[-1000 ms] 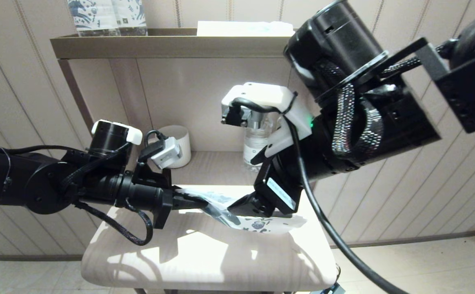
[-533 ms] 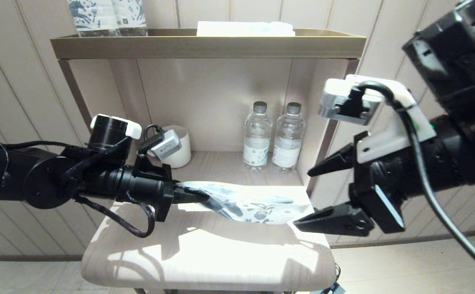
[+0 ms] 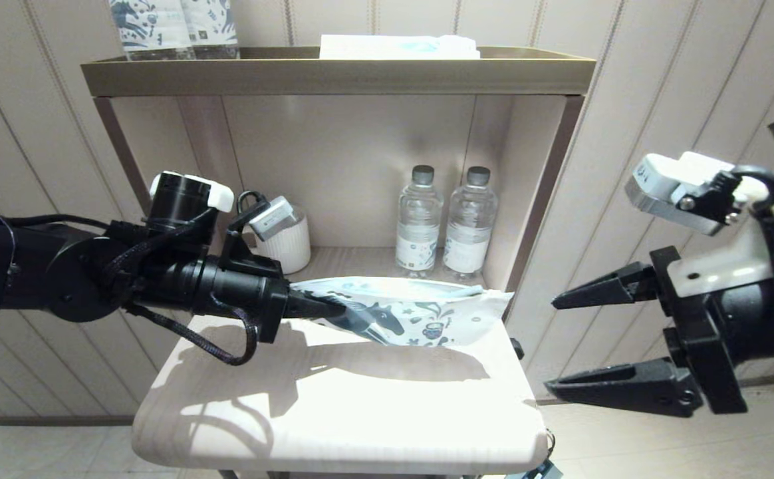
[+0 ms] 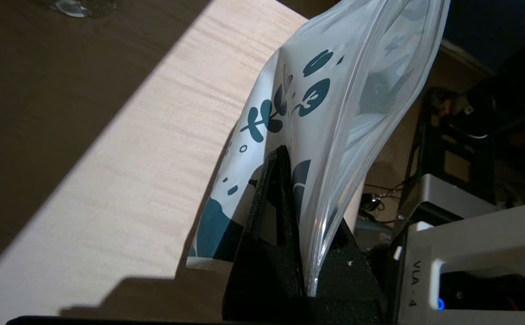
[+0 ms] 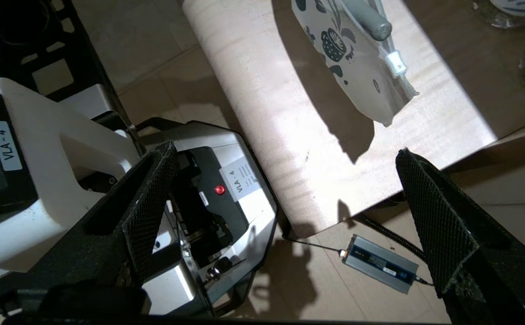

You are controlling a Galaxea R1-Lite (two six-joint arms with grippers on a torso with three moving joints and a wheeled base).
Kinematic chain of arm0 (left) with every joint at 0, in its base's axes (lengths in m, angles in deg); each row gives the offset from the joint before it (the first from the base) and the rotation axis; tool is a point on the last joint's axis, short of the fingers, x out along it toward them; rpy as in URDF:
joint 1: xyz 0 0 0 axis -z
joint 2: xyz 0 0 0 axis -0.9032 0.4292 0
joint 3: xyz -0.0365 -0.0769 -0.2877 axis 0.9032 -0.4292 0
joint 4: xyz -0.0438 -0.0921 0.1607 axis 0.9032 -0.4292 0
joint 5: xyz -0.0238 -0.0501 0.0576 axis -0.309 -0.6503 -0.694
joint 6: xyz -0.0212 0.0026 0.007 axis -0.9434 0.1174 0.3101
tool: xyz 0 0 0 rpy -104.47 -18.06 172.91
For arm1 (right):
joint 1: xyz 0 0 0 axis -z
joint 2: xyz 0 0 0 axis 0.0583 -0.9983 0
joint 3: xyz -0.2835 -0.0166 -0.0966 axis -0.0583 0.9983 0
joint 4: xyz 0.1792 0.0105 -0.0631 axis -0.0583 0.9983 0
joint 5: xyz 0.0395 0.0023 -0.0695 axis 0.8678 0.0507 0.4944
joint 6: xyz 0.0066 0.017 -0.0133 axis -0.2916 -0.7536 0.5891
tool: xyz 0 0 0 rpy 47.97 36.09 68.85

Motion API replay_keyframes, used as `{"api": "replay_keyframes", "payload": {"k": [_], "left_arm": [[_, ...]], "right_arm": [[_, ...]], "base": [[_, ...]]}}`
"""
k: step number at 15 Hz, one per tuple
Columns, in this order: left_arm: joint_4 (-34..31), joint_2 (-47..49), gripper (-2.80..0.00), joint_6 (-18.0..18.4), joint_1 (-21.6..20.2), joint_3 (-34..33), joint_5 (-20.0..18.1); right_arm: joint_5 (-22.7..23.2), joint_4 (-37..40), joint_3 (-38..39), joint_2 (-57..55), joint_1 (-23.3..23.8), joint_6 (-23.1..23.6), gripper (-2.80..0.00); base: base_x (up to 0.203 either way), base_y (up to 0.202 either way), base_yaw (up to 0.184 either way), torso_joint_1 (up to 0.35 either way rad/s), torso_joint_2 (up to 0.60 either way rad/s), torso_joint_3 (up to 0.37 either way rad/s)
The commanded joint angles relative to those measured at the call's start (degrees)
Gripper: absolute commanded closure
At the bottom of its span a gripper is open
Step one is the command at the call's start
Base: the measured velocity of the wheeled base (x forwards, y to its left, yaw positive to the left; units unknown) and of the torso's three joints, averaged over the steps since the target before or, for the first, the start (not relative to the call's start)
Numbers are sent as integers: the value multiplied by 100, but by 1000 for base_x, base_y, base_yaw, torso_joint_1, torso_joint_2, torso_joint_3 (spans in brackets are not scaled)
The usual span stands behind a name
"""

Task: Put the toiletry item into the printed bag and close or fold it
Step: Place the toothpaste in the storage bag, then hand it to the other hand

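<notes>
Left hand [image 3: 334, 309]: clamped on one end of printed bag [image 3: 413, 313], held above desk [image 3: 334, 412] | Right hand [image 3: 553, 346]: fully spread, empty, now withdrawn beside desk | Toiletry item [image 5: 370, 20]: inside bag | Remaining: closure.

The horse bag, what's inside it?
A grey handle end shows inside the white printed horse bag. The rest is hidden by the bag.
</notes>
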Motion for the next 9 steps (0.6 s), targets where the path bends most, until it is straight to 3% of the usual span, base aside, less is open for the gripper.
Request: {"api": "replay_keyframes", "payload": {"k": [1, 9], "left_arm": [[-375, -5, 0, -14, -1, 223, -228], [-488, -97, 0, -12, -41, 268, -309]], "right_arm": [[194, -111, 110, -74, 180, 107, -280], [611, -744, 145, -1040, 282, 257, -280]], "base": [[0, 0, 0, 0, 0, 0], [0, 0, 0, 0, 0, 0]]}}
